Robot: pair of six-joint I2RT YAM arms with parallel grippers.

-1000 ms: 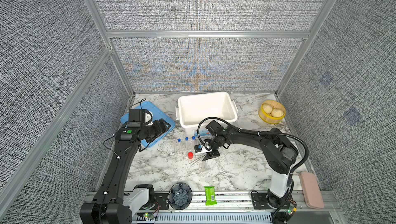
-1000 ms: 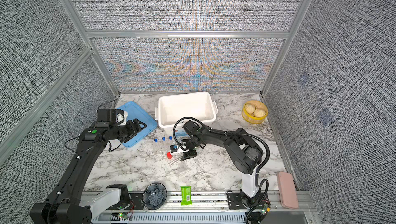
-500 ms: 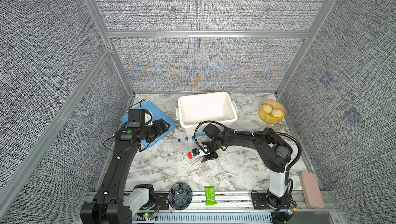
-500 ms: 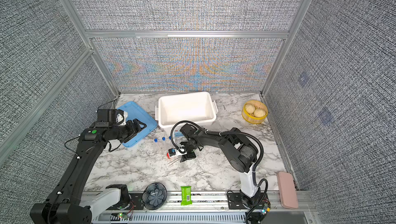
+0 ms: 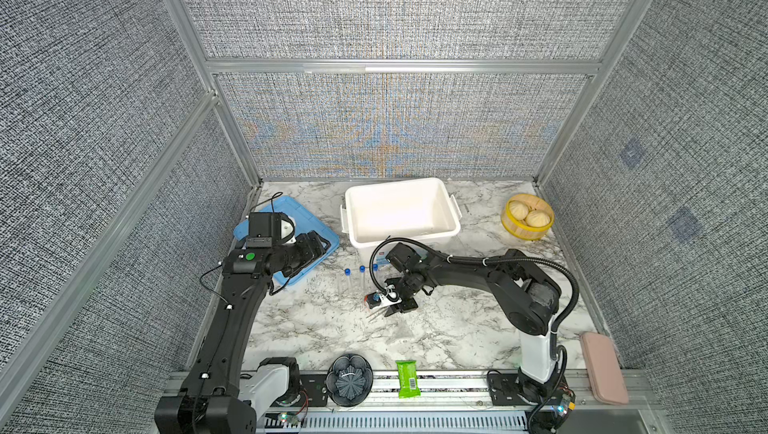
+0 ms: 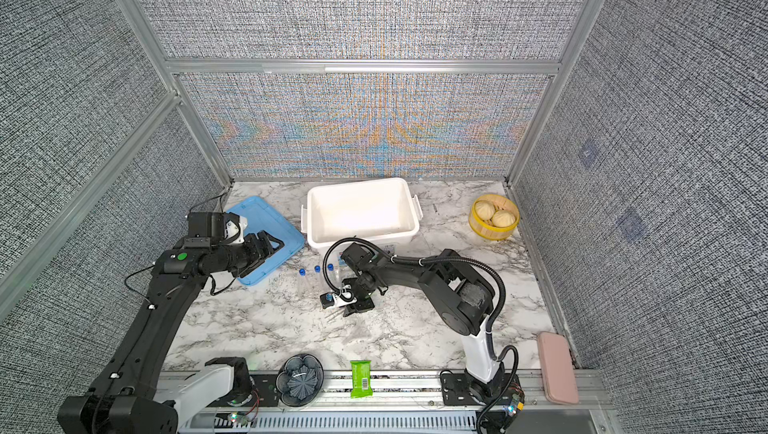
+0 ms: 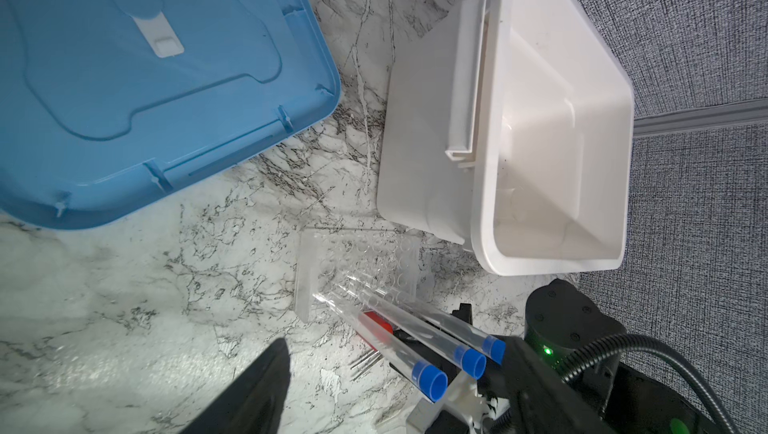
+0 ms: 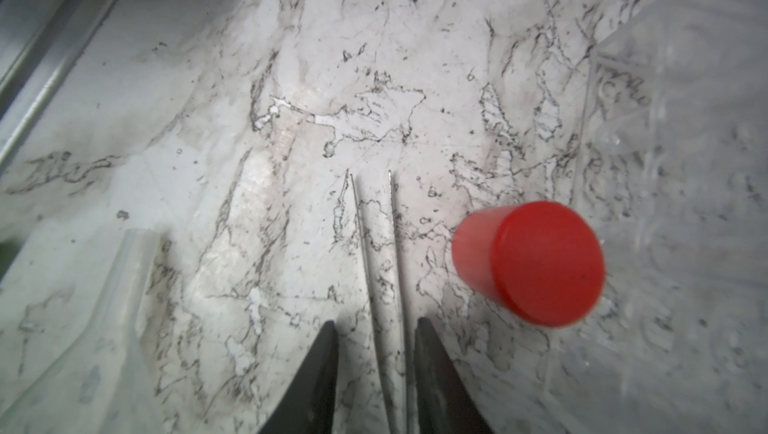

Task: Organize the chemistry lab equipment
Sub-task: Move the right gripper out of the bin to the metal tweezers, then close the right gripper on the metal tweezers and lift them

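Note:
Silver tweezers (image 8: 378,245) lie flat on the marble, their tips showing in a top view (image 5: 376,315). My right gripper (image 8: 376,326) is lowered over them in both top views (image 5: 392,305) (image 6: 353,307), still open. Its jaws stand narrow on either side of the tweezers, with a gap on one side. A red-capped vial (image 8: 536,261) lies beside the tweezers (image 5: 367,299). Three blue-capped tubes (image 7: 415,340) (image 5: 362,268) stand in a clear rack (image 7: 361,261) just behind. A clear dropper end (image 8: 124,278) lies on the other side. My left gripper (image 5: 320,245) hovers open over the blue lid (image 5: 291,211).
A white bin (image 5: 453,211) stands at the back centre, a bamboo steamer with buns (image 5: 528,220) at the back right. On the front rail are a dark fluted bowl (image 5: 349,380) and a green packet (image 5: 407,378). A pink case (image 5: 604,369) lies front right.
My right gripper has shifted a little left toward the red-capped vial and its jaws have narrowed around the silver tweezers. The left arm has not moved.

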